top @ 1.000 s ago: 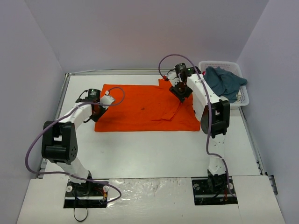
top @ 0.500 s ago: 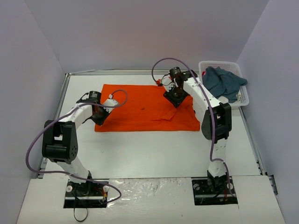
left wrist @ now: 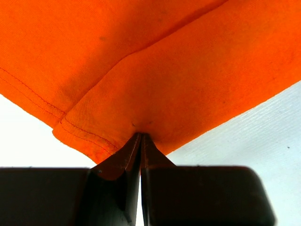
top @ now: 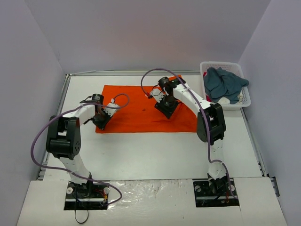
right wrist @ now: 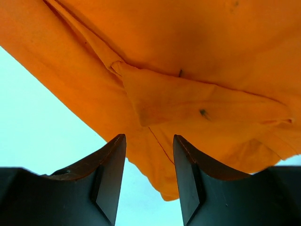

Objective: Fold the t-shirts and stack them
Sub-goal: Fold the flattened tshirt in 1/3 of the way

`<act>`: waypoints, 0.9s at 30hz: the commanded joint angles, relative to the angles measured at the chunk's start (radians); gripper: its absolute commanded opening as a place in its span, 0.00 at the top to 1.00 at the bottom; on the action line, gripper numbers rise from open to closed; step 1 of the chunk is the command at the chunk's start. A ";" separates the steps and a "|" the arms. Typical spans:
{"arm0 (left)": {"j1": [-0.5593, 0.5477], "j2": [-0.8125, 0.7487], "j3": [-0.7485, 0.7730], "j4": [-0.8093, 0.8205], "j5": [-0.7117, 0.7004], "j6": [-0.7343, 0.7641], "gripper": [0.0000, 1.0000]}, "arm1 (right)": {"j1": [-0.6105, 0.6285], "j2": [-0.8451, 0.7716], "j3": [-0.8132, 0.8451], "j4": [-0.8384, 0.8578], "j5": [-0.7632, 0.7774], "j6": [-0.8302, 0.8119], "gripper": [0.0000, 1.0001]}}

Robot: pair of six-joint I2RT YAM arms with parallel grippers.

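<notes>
Now, at lower centre, your left gripper (left wrist: pixel 141 135) pinches a corner of the orange t-shirt (left wrist: pixel 188 70); your right gripper (right wrist: pixel 149 137) stands narrowly apart, with cloth below its jaws.

Left pincer (left wrist: pixel 141 137) pinched shut; right pincer (right wrist: pixel 149 139) parted.

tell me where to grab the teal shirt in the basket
Pinch the bunched top fold of the teal shirt from straight above. It lies crumpled and heaped in the white basket, whose walls would likely block a sideways approach.
</notes>
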 commanded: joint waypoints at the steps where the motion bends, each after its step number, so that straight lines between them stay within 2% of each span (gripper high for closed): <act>1: 0.009 0.031 -0.029 -0.012 0.014 -0.009 0.98 | 0.002 0.021 -0.002 -0.042 -0.019 -0.013 0.59; 16: 0.009 0.021 -0.082 0.024 0.032 -0.021 0.98 | 0.005 0.079 -0.029 -0.026 -0.007 -0.014 0.64; 18: 0.009 0.019 -0.082 0.024 0.032 -0.020 0.98 | 0.007 0.090 -0.029 -0.026 -0.001 -0.014 0.69; 22: 0.009 0.021 -0.084 0.022 0.031 -0.016 0.98 | 0.005 0.109 -0.020 -0.025 0.019 -0.007 1.00; 27: 0.009 0.021 -0.089 0.019 0.026 -0.009 0.98 | 0.004 0.095 -0.002 -0.025 0.028 0.000 1.00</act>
